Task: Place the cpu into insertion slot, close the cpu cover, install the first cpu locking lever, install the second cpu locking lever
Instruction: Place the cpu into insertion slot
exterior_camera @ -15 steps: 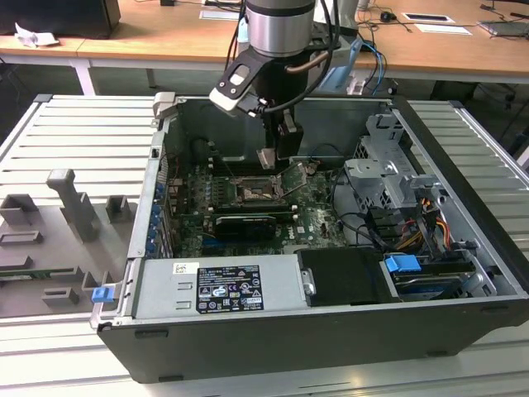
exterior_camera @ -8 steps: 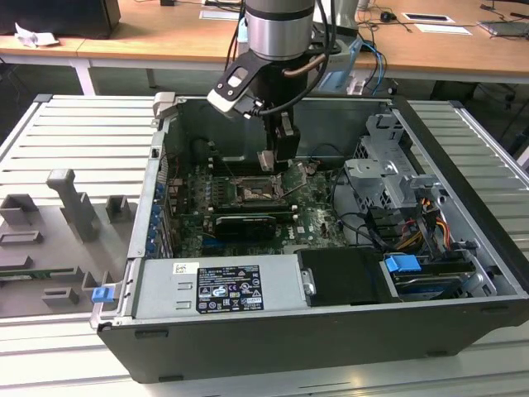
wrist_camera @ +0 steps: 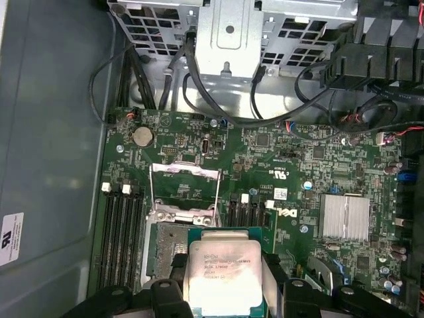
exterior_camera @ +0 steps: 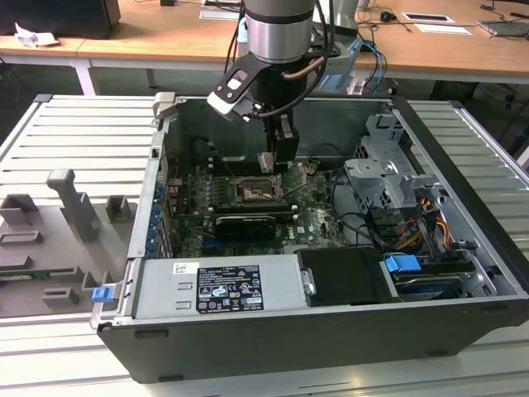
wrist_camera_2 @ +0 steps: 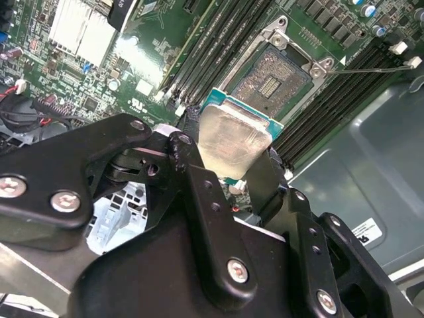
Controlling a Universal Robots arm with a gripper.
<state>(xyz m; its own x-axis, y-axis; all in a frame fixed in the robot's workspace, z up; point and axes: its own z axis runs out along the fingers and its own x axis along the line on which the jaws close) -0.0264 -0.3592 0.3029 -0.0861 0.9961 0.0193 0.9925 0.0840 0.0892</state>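
Step in hand: cpu placement. The black two-finger gripper (wrist_camera_2: pixel 227 159) is clamped on the flat, square, silver-topped cpu (wrist_camera_2: pixel 233 139), just beside the square, black, metal-framed insertion slot (wrist_camera_2: pixel 277 78) at the case's far centre. The thin silvery cpu cover (wrist_camera: pixel 185 170) stands open. Seating likely demands square alignment.

Socket: square black silver-framed insertion slot (wrist_camera_2: pixel 277 81) lies uncovered.
Sides: long black memory slots (wrist_camera: pixel 122 238) flank it.
Edge: thin silvery cpu cover (wrist_camera: pixel 185 169) stands open.
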